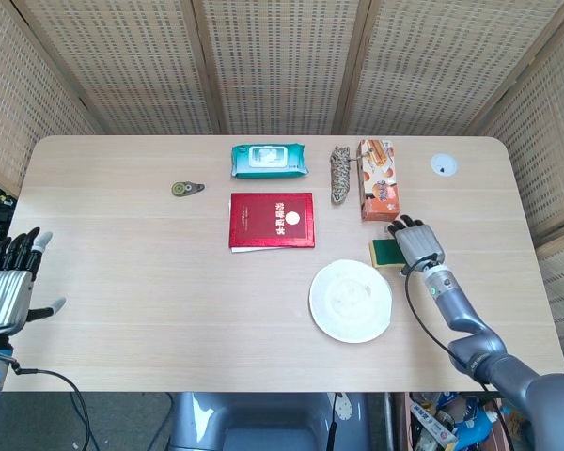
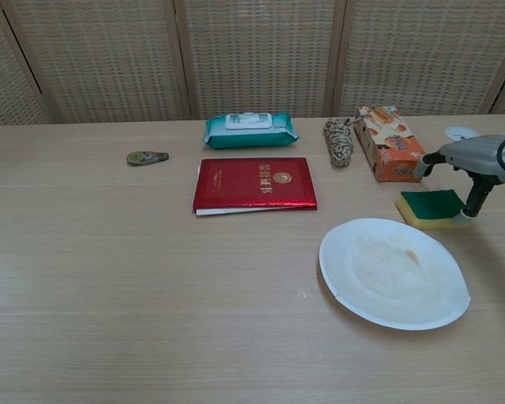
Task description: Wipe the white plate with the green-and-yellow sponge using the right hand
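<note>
Head view shows your right robot hand [image 1: 416, 246], fingers curled over the sponge [image 1: 388, 253], grip unclear; white plate [image 1: 351, 300] near it on the pale wood worktop [image 1: 132, 282]. Woven screens [image 1: 273, 66] behind; the red booklet's [image 1: 272, 221] writing is unreadable.

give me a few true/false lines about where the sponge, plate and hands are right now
1. The right hand is over the sponge. True.
2. The sponge lies on the white plate. False: it lies on the table beside the plate, toward the far right.
3. The left hand is at the table's left edge, holding nothing. True.
4. The red booklet sits under the plate. False: it lies apart from it, further left and further back.
5. The orange box stands behind the sponge. True.
</note>
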Action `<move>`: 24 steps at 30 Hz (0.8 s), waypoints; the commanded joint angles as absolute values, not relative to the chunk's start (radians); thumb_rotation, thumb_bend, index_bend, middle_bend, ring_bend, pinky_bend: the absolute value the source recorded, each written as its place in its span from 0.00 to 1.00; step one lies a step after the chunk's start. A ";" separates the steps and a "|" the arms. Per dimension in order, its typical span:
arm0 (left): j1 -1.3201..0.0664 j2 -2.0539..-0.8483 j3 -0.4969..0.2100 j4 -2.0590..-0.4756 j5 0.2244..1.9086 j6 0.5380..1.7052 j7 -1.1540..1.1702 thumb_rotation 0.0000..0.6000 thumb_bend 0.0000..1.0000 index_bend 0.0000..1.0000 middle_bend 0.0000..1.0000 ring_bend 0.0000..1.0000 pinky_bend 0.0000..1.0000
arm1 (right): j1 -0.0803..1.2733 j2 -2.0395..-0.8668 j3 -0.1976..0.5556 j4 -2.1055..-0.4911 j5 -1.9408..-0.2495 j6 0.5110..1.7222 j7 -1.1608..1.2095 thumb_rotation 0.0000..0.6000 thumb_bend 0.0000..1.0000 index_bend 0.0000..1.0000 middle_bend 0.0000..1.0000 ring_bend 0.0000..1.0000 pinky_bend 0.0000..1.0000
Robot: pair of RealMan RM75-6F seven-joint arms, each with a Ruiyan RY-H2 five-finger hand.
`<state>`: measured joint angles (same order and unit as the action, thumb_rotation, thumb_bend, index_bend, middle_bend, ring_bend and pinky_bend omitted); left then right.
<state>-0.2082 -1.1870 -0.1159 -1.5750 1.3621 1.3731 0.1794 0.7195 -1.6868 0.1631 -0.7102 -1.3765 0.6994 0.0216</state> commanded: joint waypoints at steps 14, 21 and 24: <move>-0.212 -1.187 -0.116 -1.575 1.348 1.366 0.185 1.00 0.00 0.00 0.00 0.00 0.00 | 0.769 -1.791 0.123 -0.531 -1.399 0.640 0.103 1.00 0.05 0.33 0.34 0.24 0.42; -0.214 -1.188 -0.118 -1.573 1.341 1.365 0.185 1.00 0.00 0.00 0.00 0.00 0.00 | 0.776 -1.822 0.099 -0.485 -1.439 0.692 0.151 1.00 0.17 0.43 0.45 0.35 0.49; -0.215 -1.187 -0.119 -1.574 1.336 1.359 0.181 1.00 0.00 0.00 0.00 0.00 0.00 | 0.774 -1.820 0.092 -0.479 -1.459 0.747 0.169 1.00 0.20 0.43 0.46 0.35 0.49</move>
<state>-0.2150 -1.1874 -0.1189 -1.5737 1.3367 1.3599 0.1810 0.7751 -1.8188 0.0985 -0.4852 -1.4450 0.7177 0.1555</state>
